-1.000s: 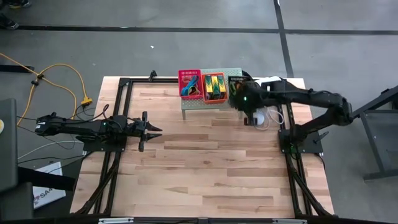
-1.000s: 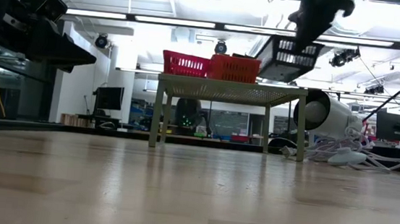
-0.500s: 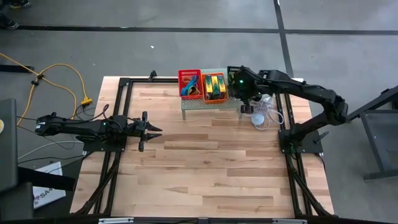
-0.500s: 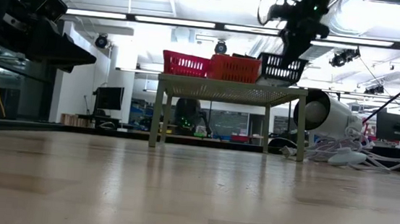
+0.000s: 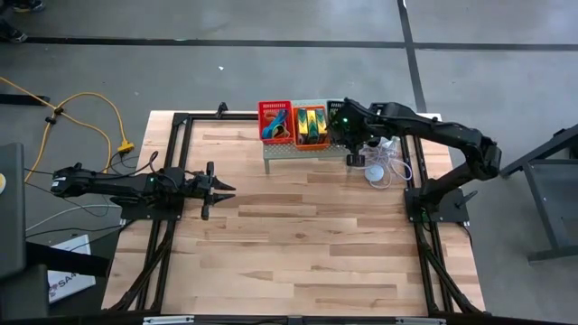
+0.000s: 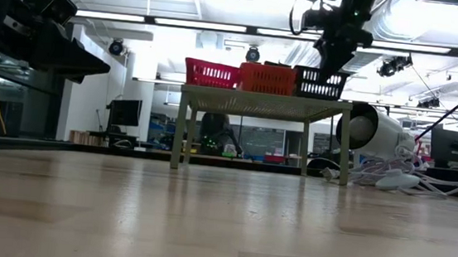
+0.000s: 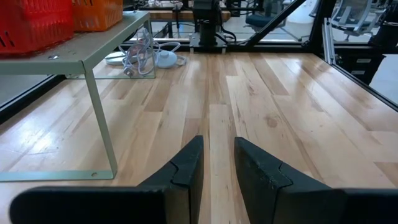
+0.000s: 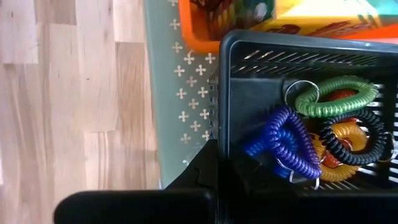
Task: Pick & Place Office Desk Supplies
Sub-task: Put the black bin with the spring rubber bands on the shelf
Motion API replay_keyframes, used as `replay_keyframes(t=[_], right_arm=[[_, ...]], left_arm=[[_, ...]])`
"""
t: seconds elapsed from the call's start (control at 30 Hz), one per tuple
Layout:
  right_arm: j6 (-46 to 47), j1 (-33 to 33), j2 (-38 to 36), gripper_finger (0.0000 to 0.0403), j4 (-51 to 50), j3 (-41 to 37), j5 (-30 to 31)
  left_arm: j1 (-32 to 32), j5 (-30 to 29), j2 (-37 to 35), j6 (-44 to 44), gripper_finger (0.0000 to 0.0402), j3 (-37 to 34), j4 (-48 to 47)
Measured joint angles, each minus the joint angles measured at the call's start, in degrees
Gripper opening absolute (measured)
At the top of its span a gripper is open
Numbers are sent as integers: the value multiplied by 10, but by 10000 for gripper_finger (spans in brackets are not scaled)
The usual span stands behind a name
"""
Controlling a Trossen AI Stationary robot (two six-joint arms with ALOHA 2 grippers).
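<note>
Wood-plank table [image 5: 298, 235]; pale-green shelf [image 6: 264, 105] at far edge. Black basket [image 6: 319, 83] of coil loops [image 8: 314, 134] sits rightmost on it, beside orange basket [image 6: 268, 79]. Right pincer [image 8: 227, 165] pinches black basket's rim: settle flat, then release. Left pincer [image 7: 217, 165] idles narrow, far left.

baskets: three stood side by side on the shelf [image 6: 256, 103]
coiled loops [image 8: 323, 127]: lay in the end basket [image 8: 249, 81], just ahead of the right gripper's fingers [image 8: 211, 168]
</note>
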Motion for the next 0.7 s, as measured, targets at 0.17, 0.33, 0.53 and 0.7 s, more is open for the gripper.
replay_keyframes(t=[0.17,0.33,0.53,0.7], right_arm=[[2,0,0,3,-18,0,-4],[-4,0,0,3,-25,0,-10],[-14,0,0,3,-28,0,-10],[-15,0,0,3,-28,0,-10]], left_arm=[[0,0,0,0,84,0,0],[0,0,0,0,84,0,0],[0,0,0,0,84,0,0],[0,0,0,0,84,0,0]])
